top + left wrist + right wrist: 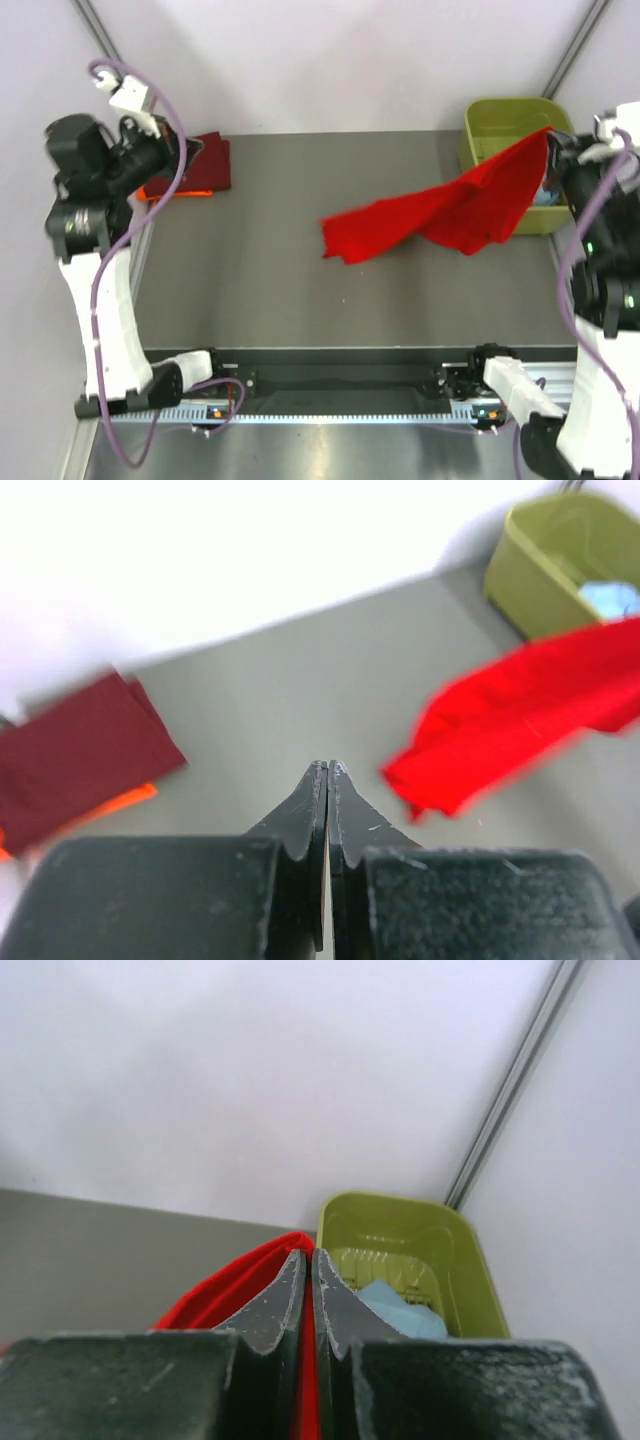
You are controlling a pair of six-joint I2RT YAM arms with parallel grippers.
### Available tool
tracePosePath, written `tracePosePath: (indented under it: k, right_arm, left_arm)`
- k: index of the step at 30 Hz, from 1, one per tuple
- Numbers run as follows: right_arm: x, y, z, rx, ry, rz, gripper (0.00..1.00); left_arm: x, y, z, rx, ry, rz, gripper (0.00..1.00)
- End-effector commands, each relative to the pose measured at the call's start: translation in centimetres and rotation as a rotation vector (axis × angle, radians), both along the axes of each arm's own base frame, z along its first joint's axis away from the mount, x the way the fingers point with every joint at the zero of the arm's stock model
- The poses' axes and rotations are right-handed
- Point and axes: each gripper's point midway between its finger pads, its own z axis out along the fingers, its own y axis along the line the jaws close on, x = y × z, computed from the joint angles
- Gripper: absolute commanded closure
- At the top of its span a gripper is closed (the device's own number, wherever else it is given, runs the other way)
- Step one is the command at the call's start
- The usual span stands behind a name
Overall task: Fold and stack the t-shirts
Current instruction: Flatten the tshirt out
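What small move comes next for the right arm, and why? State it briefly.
Probably draw the right gripper a little farther right and toward the front, so the red t-shirt can be spread flat. Its jaws are shut on one edge of the shirt, held up by the olive-green tub, while the rest trails leftward, bunched. The left gripper is shut and empty.

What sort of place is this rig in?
Probably a lab robot cell: bare white enclosure walls, a grey tabletop, an olive-green plastic tub, and a bright red cloth t-shirt as test laundry.
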Motion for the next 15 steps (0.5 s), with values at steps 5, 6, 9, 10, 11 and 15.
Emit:
tracePosePath:
  k: [5,6,9,10,11,15]
  right_arm:
    - [-6.8,0.9,1.7,0.038,-0.122,0.028,1.0]
    - [-7.1,1.0,0.8,0.042,-0.102,0.031,1.0]
    - [-7.1,1.4,-0.1,0.057,-0.075,0.053,1.0]
    - [-7.0,1.5,-0.3,0.056,-0.066,0.062,1.0]
    - [-6.8,1.6,-0.4,0.056,-0.056,0.066,1.0]
    - [-5.0,1.8,-1.5,0.066,-0.002,0.079,1.0]
  left_arm:
    - [-5.0,-0.5,1.8,-0.001,-0.039,0.011,1.0]
    - [-5.0,-0.9,0.0,-0.026,0.04,-0.007,0.99]
    - [-5.9,-3.4,-7.1,-0.217,0.373,-0.105,0.78]
    - [-6.4,-4.7,-8.6,-0.292,0.46,-0.181,0.75]
    - [-6.5,-5.3,-11.9,-0.36,0.587,-0.203,0.7]
    - [-4.7,-6.7,-16.4,-0.507,0.755,-0.207,0.63]
